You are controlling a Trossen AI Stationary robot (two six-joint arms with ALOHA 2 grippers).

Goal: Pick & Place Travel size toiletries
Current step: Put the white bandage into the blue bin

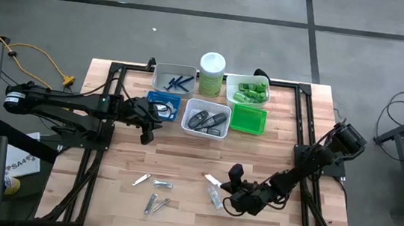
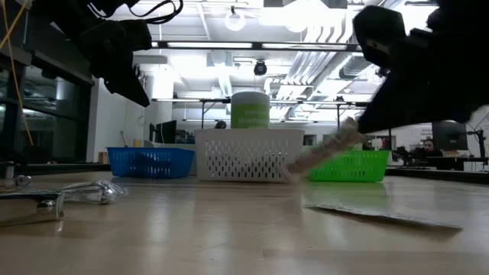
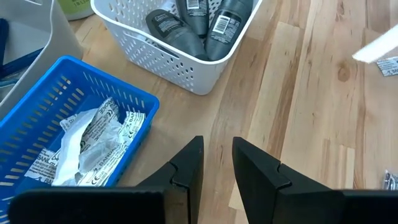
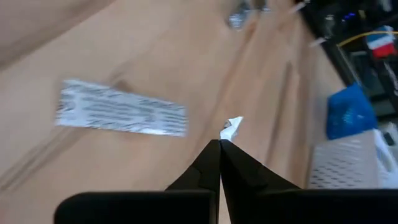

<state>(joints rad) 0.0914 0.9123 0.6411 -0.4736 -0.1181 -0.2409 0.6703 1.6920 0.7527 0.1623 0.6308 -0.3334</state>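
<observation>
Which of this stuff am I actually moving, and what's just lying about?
Job:
- packet, held in the right gripper
- loose packet
- clippers
- razors
- green tubes
- dark cases

Lying about:
- canister
- green tray
- yellow cable, off the table
- left gripper, idle

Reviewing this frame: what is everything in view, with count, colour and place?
trays: five; grey, two white, blue, green; far side
canister: one, pale green, between far trays
razors: several, blue, grey tray
tubes: several, green, far white tray
cases: several, dark grey, near white tray
bagged packets: several, clear, blue tray
flat packet: one, clear, near side
clippers: at least three, silver, near side
left gripper: open, by blue tray
right gripper: shut on lifted packet
</observation>
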